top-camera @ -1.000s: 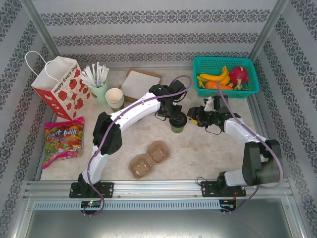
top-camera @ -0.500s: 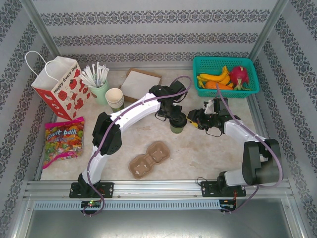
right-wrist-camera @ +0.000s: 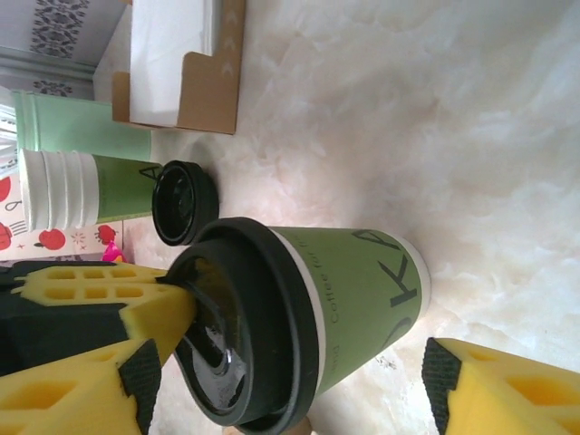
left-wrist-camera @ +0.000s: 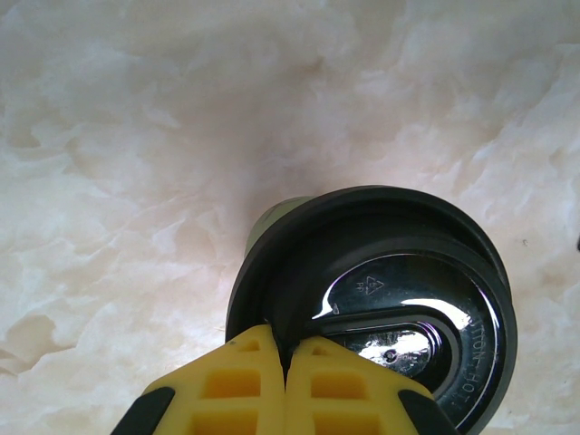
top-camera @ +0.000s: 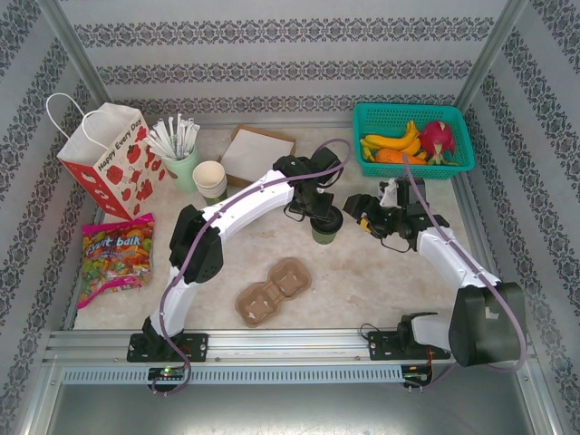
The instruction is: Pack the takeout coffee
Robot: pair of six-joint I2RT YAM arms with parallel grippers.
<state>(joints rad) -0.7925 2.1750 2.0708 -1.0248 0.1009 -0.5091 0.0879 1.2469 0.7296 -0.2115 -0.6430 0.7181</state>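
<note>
In the top external view, the takeout coffee stands upright about the middle of the tabletop, a little toward the right edge. The left gripper is down on its top, and the right gripper is just beside it on the right, apart from it. A pulp carrier with 2 bare wells lies near the near edge, and a paper bag stands at the far left corner. In the left wrist view, the left gripper's yellow fingers are pressed tight together and hold nothing; their tips rest on the black lid close to its rim. In the right wrist view, the right gripper's fingers stand wide apart with nothing clamped between them. The takeout coffee sits just ahead of them, its lid looking seated all round. A spare lid lies beside a stack of cups farther off. The step in hand looks like pushing the lid home, so packing proper is not yet begun. The next move likely calls for the left fingers to lift off the lid, then for 1 gripper to close on the wall below the rim. It would have to keep the takeout coffee upright and set it into a carrier well.
</note>
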